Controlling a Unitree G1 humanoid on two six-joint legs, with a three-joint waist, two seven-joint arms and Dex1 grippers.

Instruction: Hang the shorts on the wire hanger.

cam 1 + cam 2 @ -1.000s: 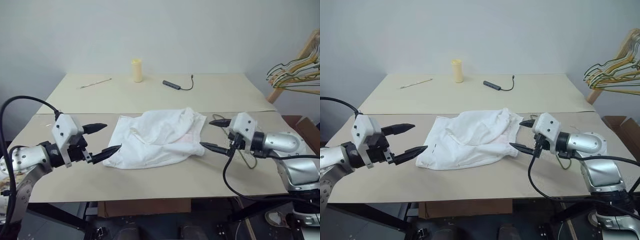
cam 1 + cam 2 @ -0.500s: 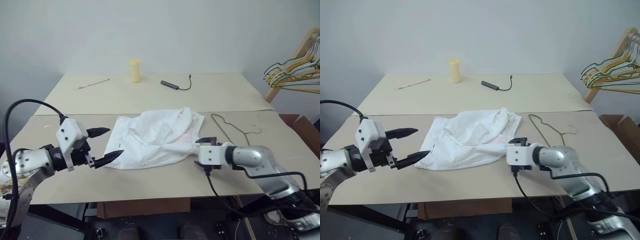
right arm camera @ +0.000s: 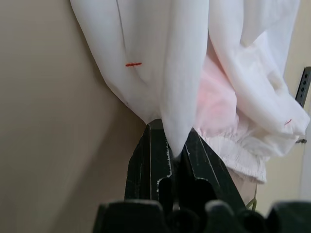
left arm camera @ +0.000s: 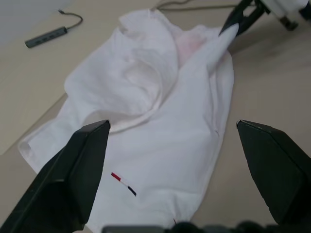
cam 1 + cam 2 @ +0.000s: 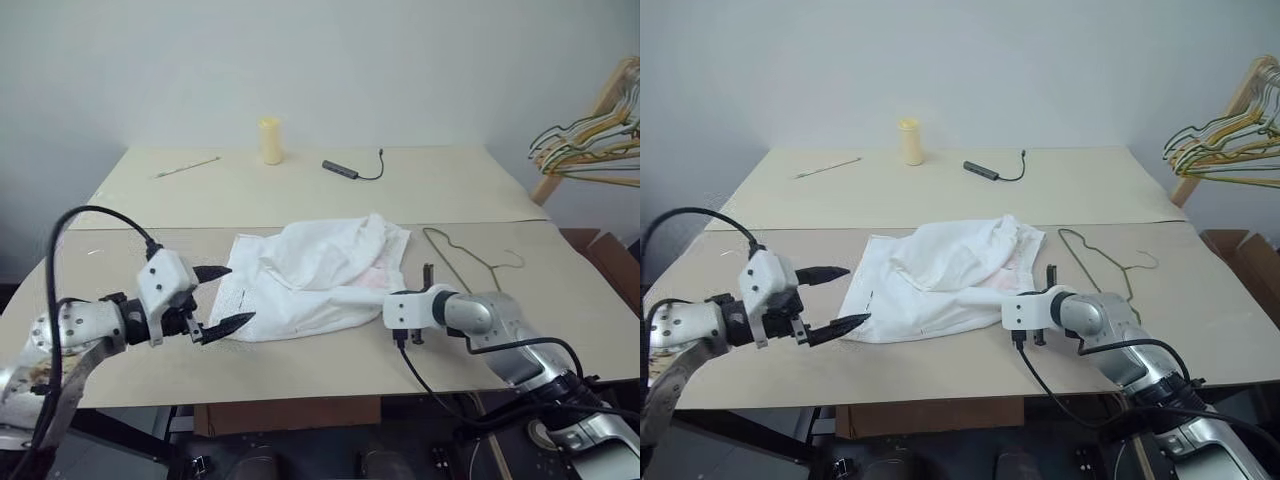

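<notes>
Close up, the right end effector (image 3: 167,145) has its two black fingers pressed together on a pinch of white cloth at the edge of the shorts (image 5: 320,275), on the side nearest the robot's right arm. A faint pink patch shows in the fabric just beyond the pinch.

Across the cloth, the left end effector (image 5: 220,297) hovers with its fingers spread wide, just beside the opposite edge of the shorts and touching nothing.

Between them the shorts lie crumpled on the tan bench (image 5: 300,200), bunched into soft folds, with a small dark-and-red mark (image 4: 123,183) near the hem on the left arm's side.

Next to the shorts, on the right arm's side, the thin wire hanger (image 5: 470,255) lies flat on the bench.

Judging by the wrinkles, the shorts look light and limp; they will likely sag and fold when lifted. A grip on a thicker hem or the gathered waistband should hold better than loose fabric, ideally at two spread points. The hanger looks light and liable to slide.
</notes>
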